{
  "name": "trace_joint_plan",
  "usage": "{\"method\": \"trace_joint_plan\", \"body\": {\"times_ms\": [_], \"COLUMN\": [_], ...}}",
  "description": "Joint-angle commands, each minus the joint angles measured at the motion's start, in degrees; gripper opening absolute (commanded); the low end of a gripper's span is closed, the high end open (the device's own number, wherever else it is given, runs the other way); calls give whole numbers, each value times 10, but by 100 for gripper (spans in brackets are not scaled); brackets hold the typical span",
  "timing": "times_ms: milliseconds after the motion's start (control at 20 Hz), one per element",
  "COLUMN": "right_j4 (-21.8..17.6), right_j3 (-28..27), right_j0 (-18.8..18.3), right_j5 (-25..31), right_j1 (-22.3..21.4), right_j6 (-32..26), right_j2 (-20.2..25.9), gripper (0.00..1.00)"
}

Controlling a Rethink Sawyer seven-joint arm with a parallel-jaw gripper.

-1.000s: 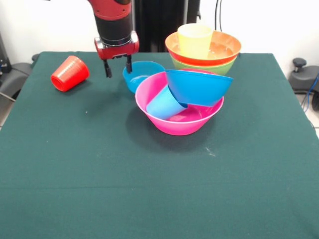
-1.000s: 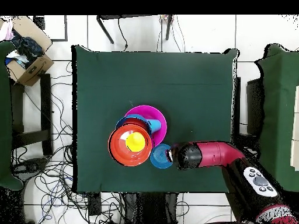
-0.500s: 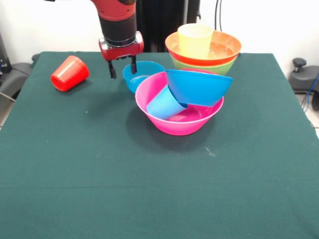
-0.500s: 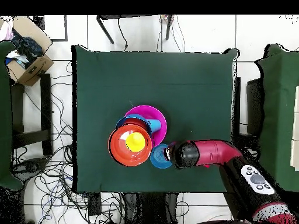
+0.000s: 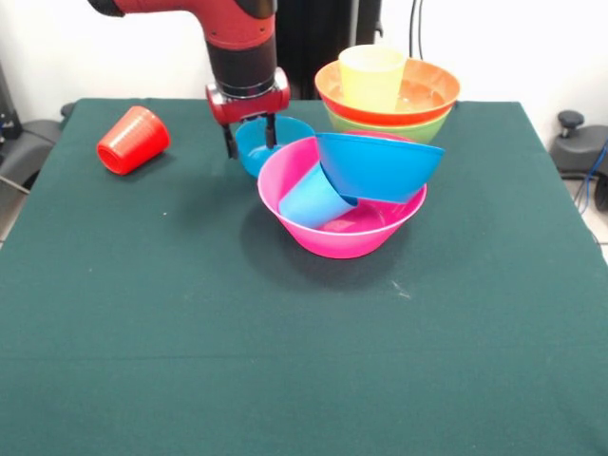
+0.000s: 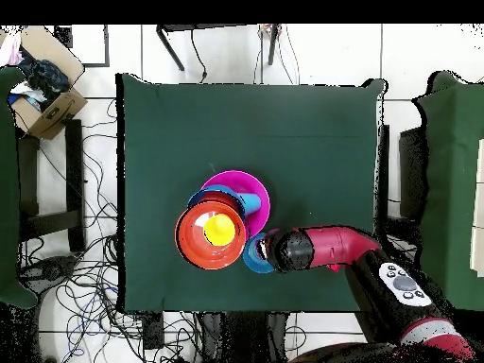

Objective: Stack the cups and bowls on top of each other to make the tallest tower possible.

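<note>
Glossy small blue bowl [image 5: 269, 142] sits under the open end effector [image 5: 250, 141], its fingers straddling the rounded rim.

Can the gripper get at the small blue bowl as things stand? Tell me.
Probably yes. The gripper hangs open right over the small blue bowl, nothing lying between them; the pink bowl crowds only one side.

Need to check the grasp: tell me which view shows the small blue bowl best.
Front view: the small blue bowl shows its rim and inside, with the open gripper over it. Overhead, the arm hides part of the bowl.
</note>
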Motion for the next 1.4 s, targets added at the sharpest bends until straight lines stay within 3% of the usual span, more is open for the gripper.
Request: {"method": "trace_joint_plan", "body": {"times_ms": [50,400,1150,1200,1350,1400], "right_j4": [-23,-29,-52,-76,-89,-108], "right_j3": [-44,-49,-61,-66,-70,-70], "right_j0": [31,32,-4,2,20,24], "right_j5": [-64,-72,-41,-44,-49,-49], "right_j1": [54,63,76,74,66,59], "right_j6": [55,38,-44,-62,-54,-76], "right_j2": [0,-17,8,10,0,8], "gripper": [100,100,100,0,0,0]}}
